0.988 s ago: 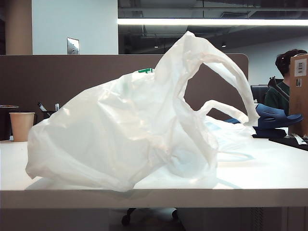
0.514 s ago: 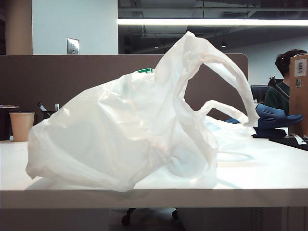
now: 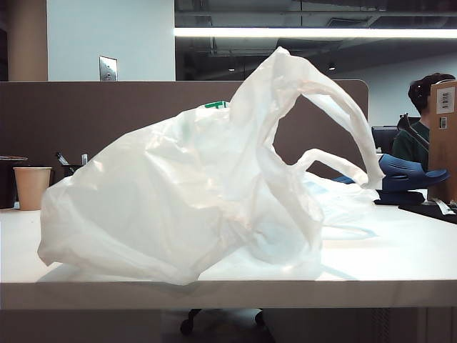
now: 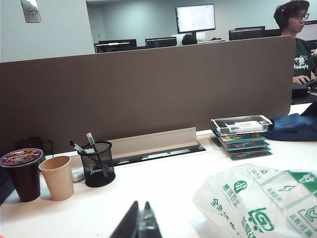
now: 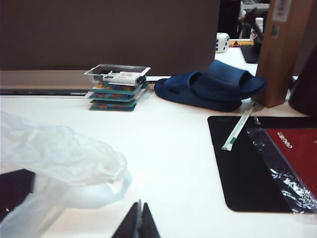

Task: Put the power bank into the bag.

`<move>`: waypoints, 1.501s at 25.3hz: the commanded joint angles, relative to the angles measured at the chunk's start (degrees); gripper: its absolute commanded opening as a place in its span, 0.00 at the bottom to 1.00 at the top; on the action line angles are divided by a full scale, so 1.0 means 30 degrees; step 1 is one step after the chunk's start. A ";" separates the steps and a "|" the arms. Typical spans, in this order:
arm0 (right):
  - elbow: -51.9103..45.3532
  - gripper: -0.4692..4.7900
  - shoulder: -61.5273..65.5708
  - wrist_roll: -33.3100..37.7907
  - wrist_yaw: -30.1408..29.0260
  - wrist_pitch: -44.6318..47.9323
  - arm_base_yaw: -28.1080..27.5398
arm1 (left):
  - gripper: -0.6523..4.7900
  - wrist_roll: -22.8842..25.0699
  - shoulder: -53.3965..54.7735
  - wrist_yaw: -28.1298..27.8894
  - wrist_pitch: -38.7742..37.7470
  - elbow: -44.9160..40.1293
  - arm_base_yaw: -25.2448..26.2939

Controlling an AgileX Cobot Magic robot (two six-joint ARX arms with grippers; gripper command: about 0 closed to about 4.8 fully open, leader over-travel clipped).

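The bag [image 3: 186,193] is a big crumpled white plastic heap on the white table [image 3: 400,250], with one loop handle standing up. Neither gripper shows in the exterior view. My left gripper [image 4: 142,204] is shut and empty over bare table, with the bag's green-printed side [image 4: 257,208] beside it and apart from it. My right gripper [image 5: 140,204] is also shut and empty, close to the bag's thin edge [image 5: 54,158]. A flat black shape [image 5: 12,191] lies half under that plastic; it looks like the power bank, though I cannot be sure.
A paper cup [image 4: 57,177], a dark lidded cup [image 4: 22,173] and a mesh pen holder [image 4: 96,163] stand by the brown partition [image 4: 148,89]. Stacked trays [image 5: 116,87], dark blue sandals [image 5: 213,87], a black mat [image 5: 242,163] with a red book [image 5: 297,148], and a cardboard box [image 5: 282,49] lie to the right.
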 commanded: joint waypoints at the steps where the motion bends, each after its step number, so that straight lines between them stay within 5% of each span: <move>1: -0.0685 0.07 -0.0138 0.0306 -0.0226 0.1668 0.0036 | 0.11 -0.0073 0.0000 0.0211 0.2339 -0.1275 0.0015; 21: -0.4546 0.07 -0.0138 -0.0284 -0.0219 0.5901 0.0029 | 0.11 -0.0058 0.0000 0.0583 0.6346 -0.4962 0.0015; 38: -0.5122 0.07 -0.0138 -0.0648 -0.0160 0.6696 0.0022 | 0.11 -0.0007 -0.0007 0.0568 0.5778 -0.4983 0.0015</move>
